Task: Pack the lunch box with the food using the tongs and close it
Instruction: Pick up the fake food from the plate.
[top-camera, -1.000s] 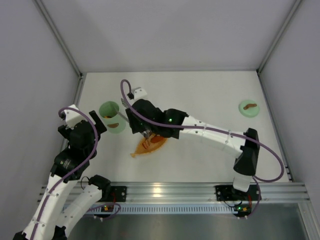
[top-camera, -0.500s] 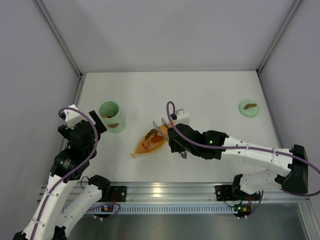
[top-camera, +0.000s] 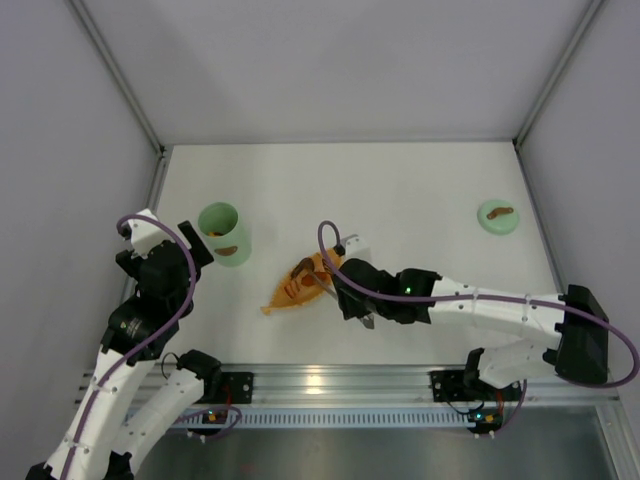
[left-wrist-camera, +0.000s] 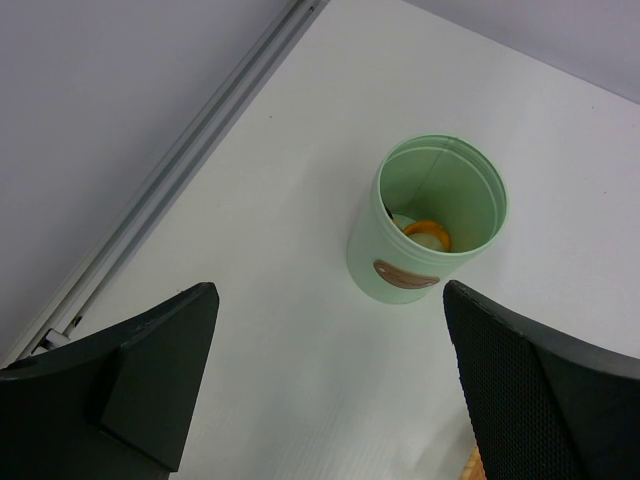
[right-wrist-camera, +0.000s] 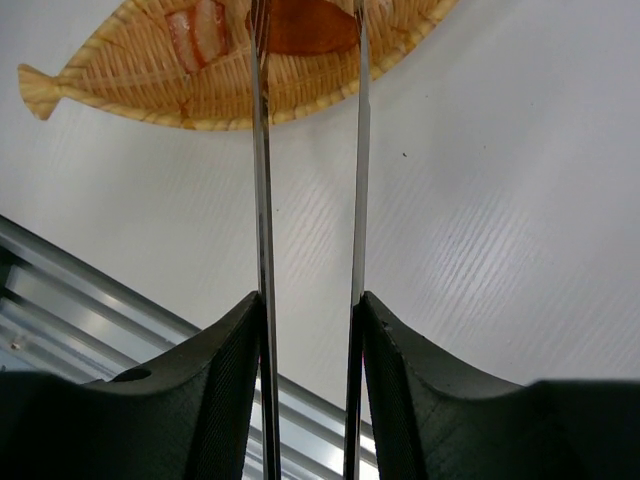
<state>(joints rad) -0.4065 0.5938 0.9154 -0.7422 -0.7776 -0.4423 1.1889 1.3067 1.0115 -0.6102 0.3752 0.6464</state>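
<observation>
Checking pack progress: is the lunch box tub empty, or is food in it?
Not empty. The open, upright tub holds an orange ring piece and a white piece beside it; its lid lies far off on the table.

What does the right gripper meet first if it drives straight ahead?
Likely the orange tray: the tongs held in the right gripper reach over it, across a brown food piece. Height above it is unclear.
</observation>
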